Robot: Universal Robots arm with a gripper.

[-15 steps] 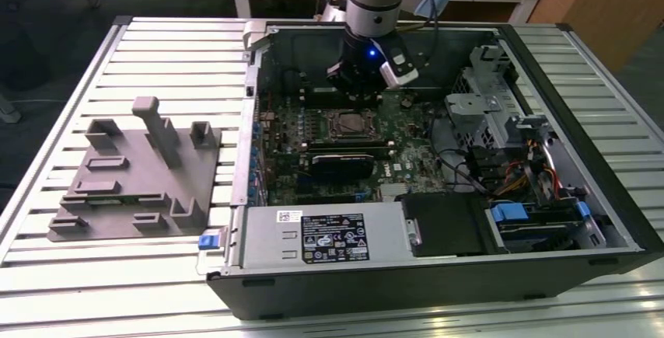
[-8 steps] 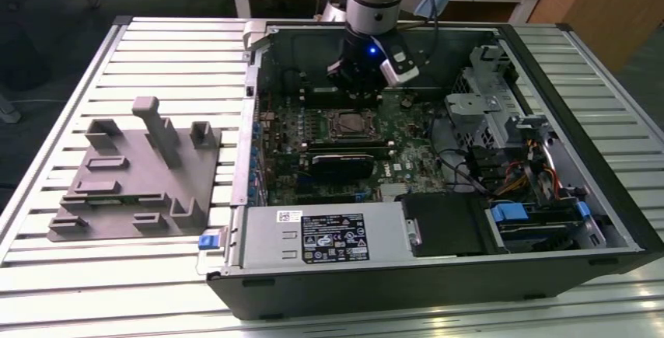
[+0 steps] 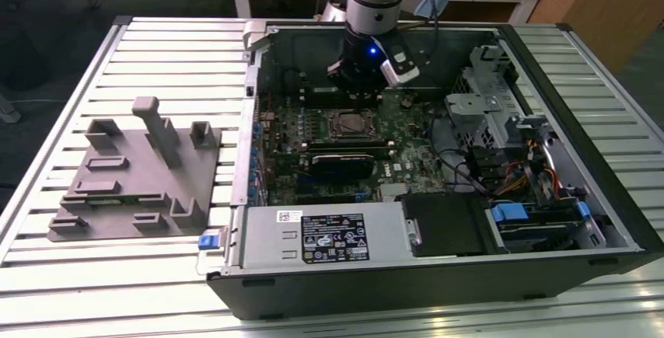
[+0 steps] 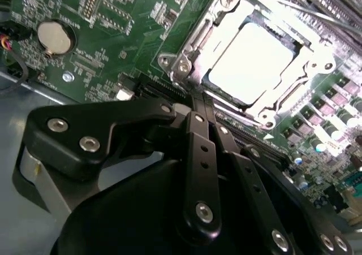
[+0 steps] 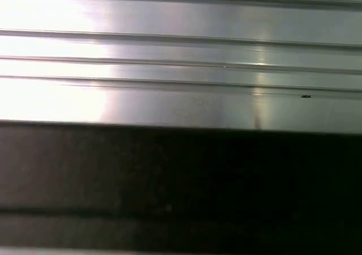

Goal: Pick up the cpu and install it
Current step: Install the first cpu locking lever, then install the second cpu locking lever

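Observation:
The cpu [image 4: 251, 63] lies flat in the motherboard socket [image 4: 186, 63], its pale silver top glaring under the light and the metal frame around it. In the exterior view the socket [image 3: 347, 123] sits mid-board inside the open computer case [image 3: 436, 276]. My gripper [image 3: 359, 93] hangs just above the socket's far side. In the second wrist view its two black fingers [image 4: 199, 153] run side by side and meet at the tips [image 4: 199, 103] near the socket's edge. The gripper is shut with nothing between the fingers and is apart from the cpu.
A grey moulded tray [image 3: 135, 175] with upright blocks lies on the slatted table [image 3: 62, 276] at the exterior view's left. Inside the case are a black ribbed block [image 3: 343, 165], power supply [image 3: 322, 233], drive cage [image 3: 487, 97] and cables. A coin battery [image 4: 55, 37] sits on the board.

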